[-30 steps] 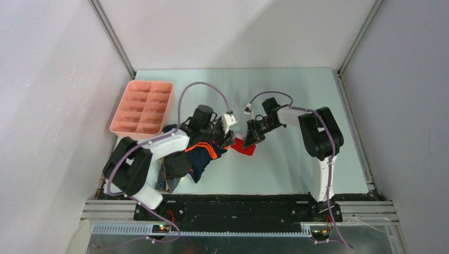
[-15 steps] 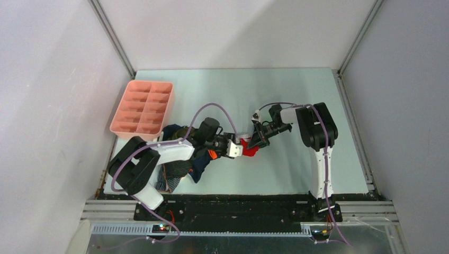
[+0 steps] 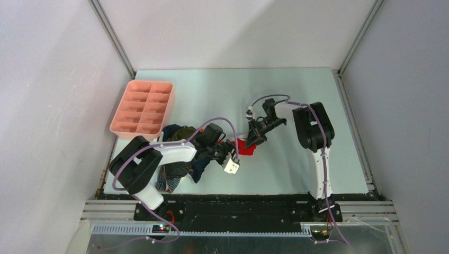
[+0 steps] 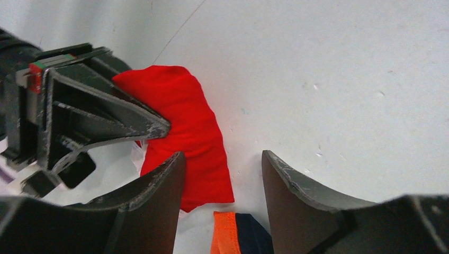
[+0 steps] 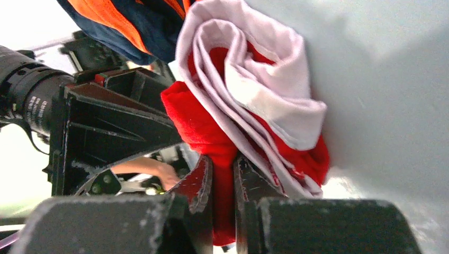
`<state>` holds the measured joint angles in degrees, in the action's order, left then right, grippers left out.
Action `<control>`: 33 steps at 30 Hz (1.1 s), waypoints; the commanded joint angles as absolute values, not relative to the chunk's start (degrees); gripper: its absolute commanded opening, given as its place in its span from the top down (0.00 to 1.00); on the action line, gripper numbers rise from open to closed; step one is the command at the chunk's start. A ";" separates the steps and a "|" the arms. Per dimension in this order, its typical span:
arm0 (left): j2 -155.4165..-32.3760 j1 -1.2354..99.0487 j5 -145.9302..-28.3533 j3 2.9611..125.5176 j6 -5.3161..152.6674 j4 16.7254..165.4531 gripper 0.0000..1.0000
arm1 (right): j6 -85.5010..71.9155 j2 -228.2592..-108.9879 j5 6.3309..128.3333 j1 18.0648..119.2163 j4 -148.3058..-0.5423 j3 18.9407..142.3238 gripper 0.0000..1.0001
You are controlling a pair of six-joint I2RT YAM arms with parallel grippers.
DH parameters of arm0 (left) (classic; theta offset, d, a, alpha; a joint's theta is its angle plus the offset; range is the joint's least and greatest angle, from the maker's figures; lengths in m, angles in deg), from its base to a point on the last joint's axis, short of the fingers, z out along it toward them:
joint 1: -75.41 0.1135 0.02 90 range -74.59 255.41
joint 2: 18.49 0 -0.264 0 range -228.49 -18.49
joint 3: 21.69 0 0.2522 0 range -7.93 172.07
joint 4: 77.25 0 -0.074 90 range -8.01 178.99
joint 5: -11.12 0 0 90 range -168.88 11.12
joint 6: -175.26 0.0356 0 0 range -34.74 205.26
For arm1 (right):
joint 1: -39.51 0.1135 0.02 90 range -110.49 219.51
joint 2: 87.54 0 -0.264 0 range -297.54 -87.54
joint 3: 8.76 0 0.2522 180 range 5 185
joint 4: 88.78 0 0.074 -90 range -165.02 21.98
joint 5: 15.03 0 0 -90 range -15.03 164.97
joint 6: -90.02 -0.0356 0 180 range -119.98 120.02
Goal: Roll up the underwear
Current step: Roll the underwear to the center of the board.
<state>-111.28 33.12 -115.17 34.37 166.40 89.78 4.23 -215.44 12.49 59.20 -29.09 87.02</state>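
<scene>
I can read no text, label or number from here. The black lens barrel [image 5: 29, 100] left of the red underwear [image 5: 196, 127] carries white lettering, too blurred to make out.

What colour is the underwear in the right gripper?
Red and white underwear, best seen in right wrist view.

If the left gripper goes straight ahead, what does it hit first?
Probably the red underwear, its near edge between the open fingers of the left gripper; the right gripper pinching it comes after. Depth is unclear.

The red briefs [image 4: 190, 127] are soft matt cloth; the tray [image 3: 151, 82] smooth plastic; the fingers [image 4: 296, 196] of the left gripper [image 4: 222, 154] scuffed matt black.
</scene>
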 commanded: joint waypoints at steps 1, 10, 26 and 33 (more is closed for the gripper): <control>-107.40 32.78 -115.35 31.65 168.08 96.20 0.41 | 12.70 -215.09 22.46 63.13 -23.26 93.29 1.00; -105.70 33.10 -109.76 27.80 165.54 104.02 0.40 | 20.32 -218.98 25.28 65.94 -13.60 103.83 1.00; -111.19 30.89 -99.33 27.93 162.39 100.65 0.33 | 20.37 -232.21 23.87 64.56 -7.14 111.29 1.00; -115.57 27.52 -92.89 29.19 164.89 101.11 0.38 | 19.63 -233.95 22.99 64.33 -6.99 111.33 0.99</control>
<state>-111.68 29.43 -97.54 28.87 163.27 104.76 18.06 -229.73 16.71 63.35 -6.51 112.11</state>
